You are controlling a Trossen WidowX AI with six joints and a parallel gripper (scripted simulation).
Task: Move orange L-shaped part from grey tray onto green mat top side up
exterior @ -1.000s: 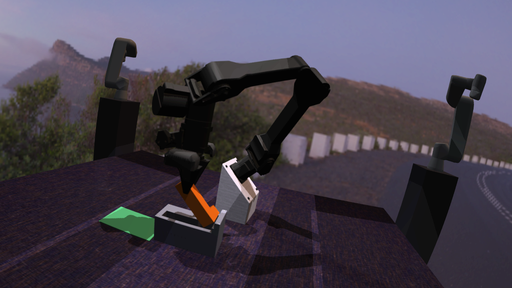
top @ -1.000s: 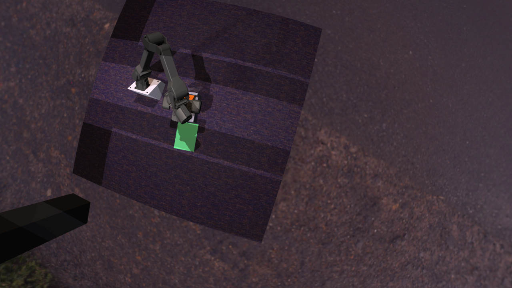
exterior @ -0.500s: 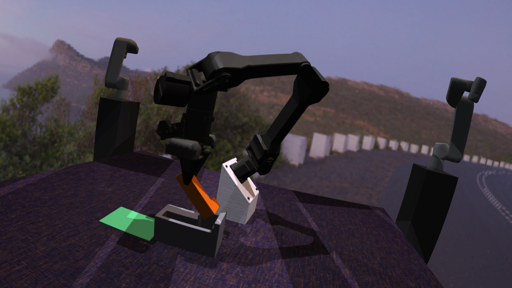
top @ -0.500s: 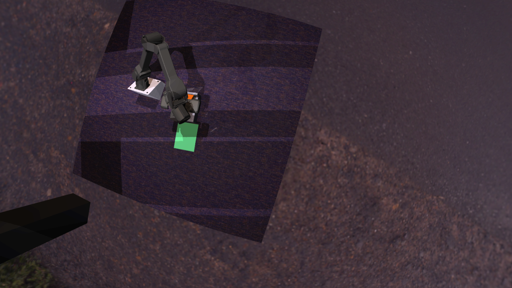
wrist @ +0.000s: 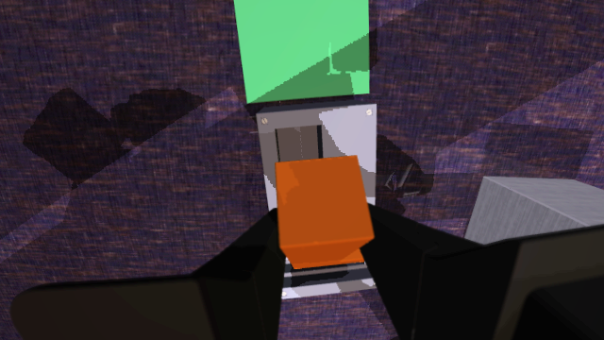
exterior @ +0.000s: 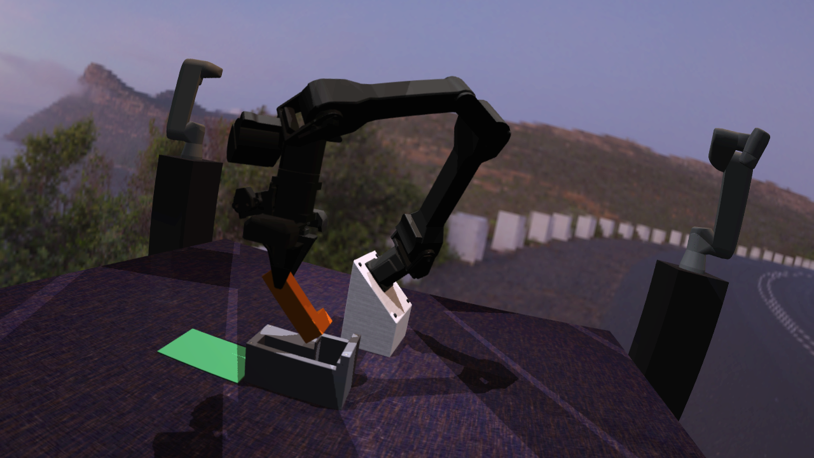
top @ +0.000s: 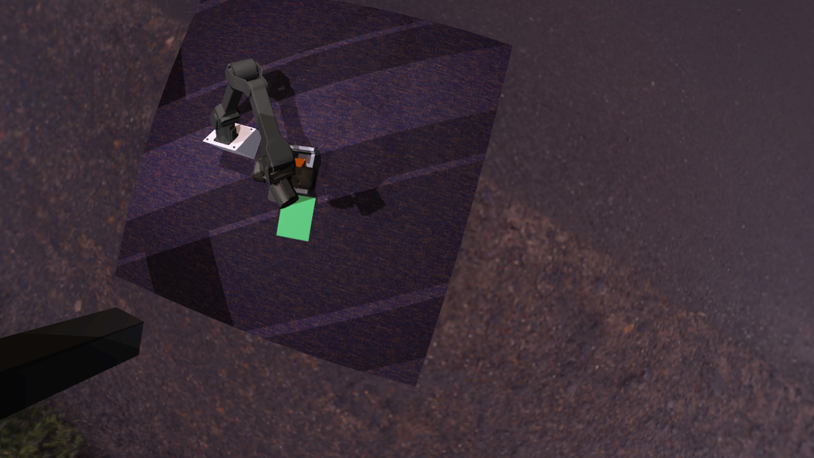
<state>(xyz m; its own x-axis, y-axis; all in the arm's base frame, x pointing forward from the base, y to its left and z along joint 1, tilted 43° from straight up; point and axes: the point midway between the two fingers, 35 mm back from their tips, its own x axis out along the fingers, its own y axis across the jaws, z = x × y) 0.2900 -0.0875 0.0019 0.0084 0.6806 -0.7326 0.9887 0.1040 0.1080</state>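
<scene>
Between the tool's fingers, the upper end of the orange L-shaped part is pinched tight. The part hangs steeply tilted below the tool, its hooked lower end about level with the rim of the grey tray; whether it touches the pocket cannot be told. The green mat lies flat on the surface, just beyond the tray's far end from the tool's camera.

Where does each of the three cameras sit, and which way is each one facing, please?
Top: high overhead, looking down on the arm and green mat.
Exterior: low at the table's side, facing the arm, grey tray and tilted orange part.
Wrist: on the hand, looking down past its fingers.
All share part, tray and mat.
</scene>
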